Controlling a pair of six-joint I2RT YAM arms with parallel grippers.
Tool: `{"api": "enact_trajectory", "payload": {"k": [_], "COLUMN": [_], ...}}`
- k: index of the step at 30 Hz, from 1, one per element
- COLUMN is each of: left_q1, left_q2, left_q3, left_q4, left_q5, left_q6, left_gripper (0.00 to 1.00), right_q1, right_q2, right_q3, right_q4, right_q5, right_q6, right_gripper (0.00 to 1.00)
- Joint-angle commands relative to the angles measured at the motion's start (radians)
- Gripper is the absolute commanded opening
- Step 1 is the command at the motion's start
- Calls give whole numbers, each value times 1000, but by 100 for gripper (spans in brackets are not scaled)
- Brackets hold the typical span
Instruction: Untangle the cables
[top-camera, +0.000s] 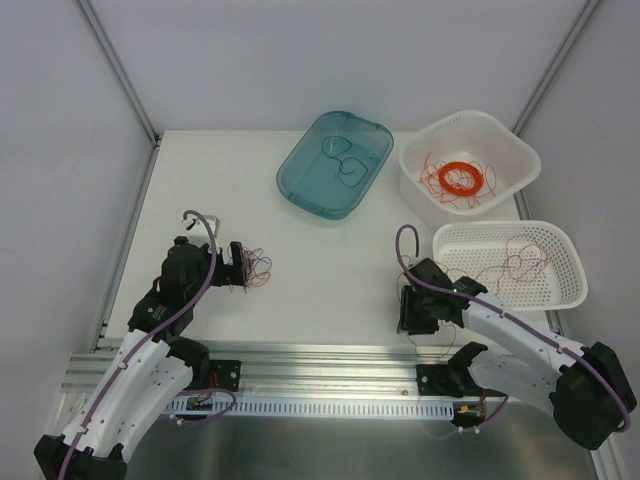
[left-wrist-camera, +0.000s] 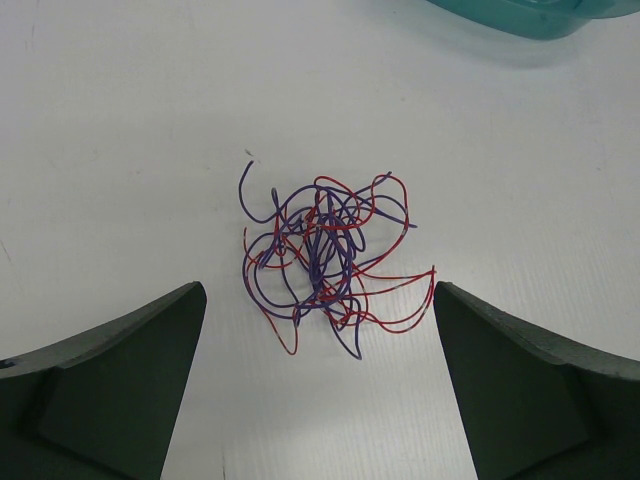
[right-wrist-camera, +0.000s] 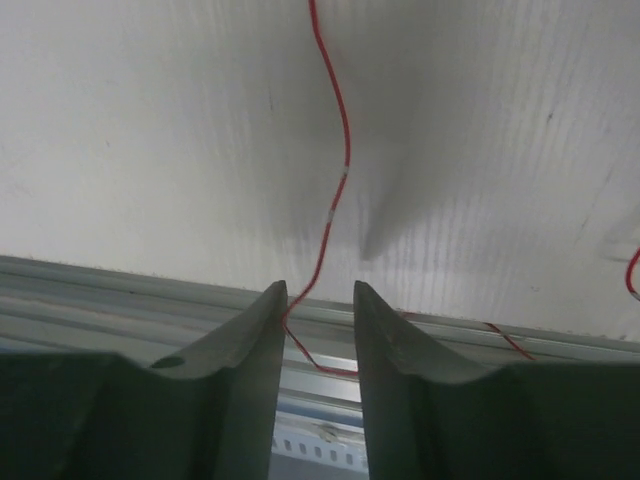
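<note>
Though low, right gripper (right-wrist-camera: 318, 292) astride cable (right-wrist-camera: 338, 180)

Mid-table (top-camera: 330, 270) lies open — teal tray (top-camera: 290, 185) sits far middle, and white baskets (top-camera: 505, 227) seemingly crowd the right.

White table (top-camera: 320, 285), matte, faintly ribbed up close.
- Left half: wad of cables (left-wrist-camera: 325, 260), red and violet-blue loops, loose on the surface.
- Far middle: teal tub (top-camera: 290, 178), set at a slant.
- Far right: square white basket (top-camera: 470, 114); oblong white basket (top-camera: 500, 227) just in front of it.
- Near edge, right: single red wire (right-wrist-camera: 335, 190) trailing onto the metal rail (top-camera: 320, 358).
</note>
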Motion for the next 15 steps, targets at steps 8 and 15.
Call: {"api": "enact_trajectory", "payload": {"k": [8, 15], "left_q1": [0, 0], "left_q2": [-13, -13], "left_q3": [10, 10], "left_q4": [15, 16], "left_q5": [13, 16], "left_q6": [9, 10], "left_gripper": [99, 99], "right_q1": [53, 53], "right_q2": [4, 38], "right_q3": [223, 724], "right_q4": [8, -179], "right_q5": [28, 1], "right_q6": [-43, -141], "right_gripper": [1, 1]}}
